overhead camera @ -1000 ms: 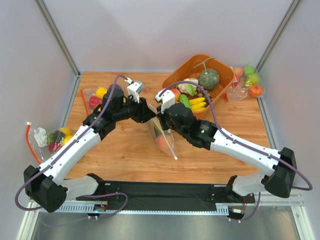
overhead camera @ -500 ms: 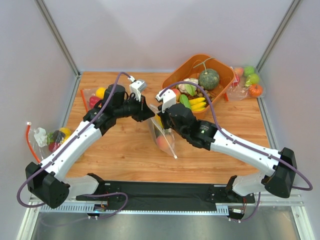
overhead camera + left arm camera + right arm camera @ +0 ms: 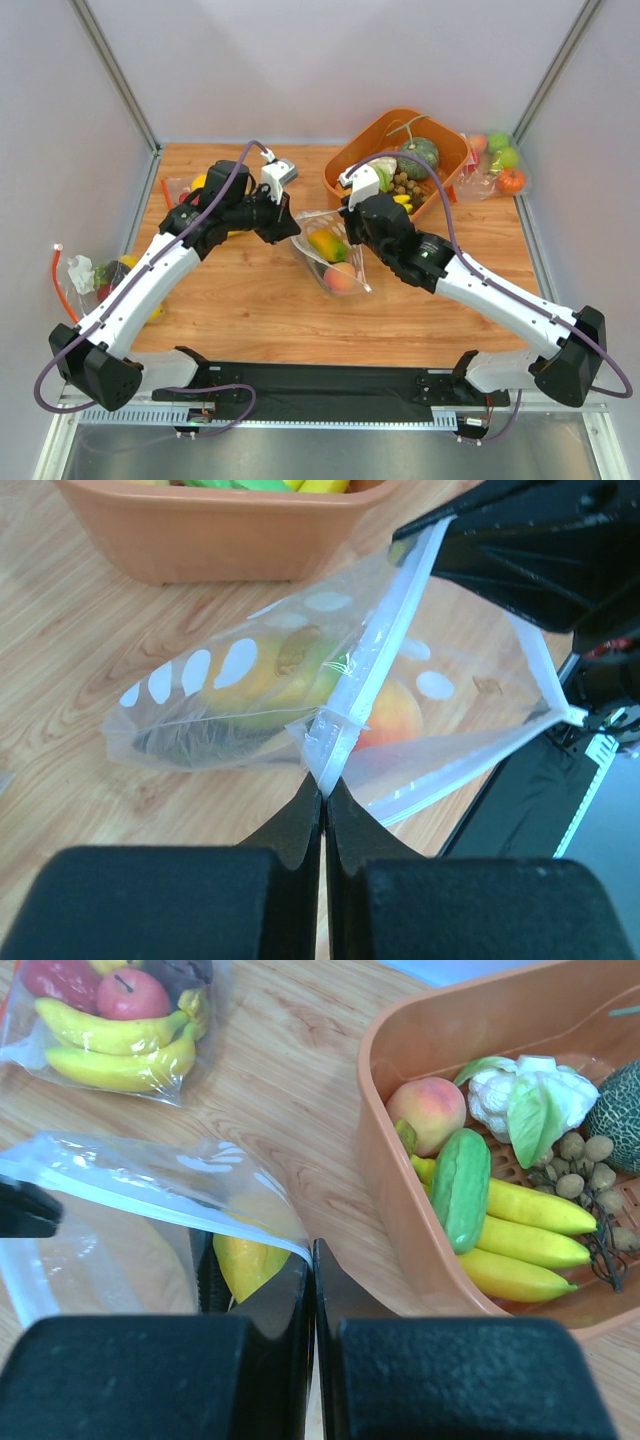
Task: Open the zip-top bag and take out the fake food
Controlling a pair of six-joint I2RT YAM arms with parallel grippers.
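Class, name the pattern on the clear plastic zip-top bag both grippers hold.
White polka dots; left wrist view shows the bag best.

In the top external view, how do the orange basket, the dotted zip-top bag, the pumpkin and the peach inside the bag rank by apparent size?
1. orange basket
2. zip-top bag
3. pumpkin
4. peach, only slightly smaller than the pumpkin
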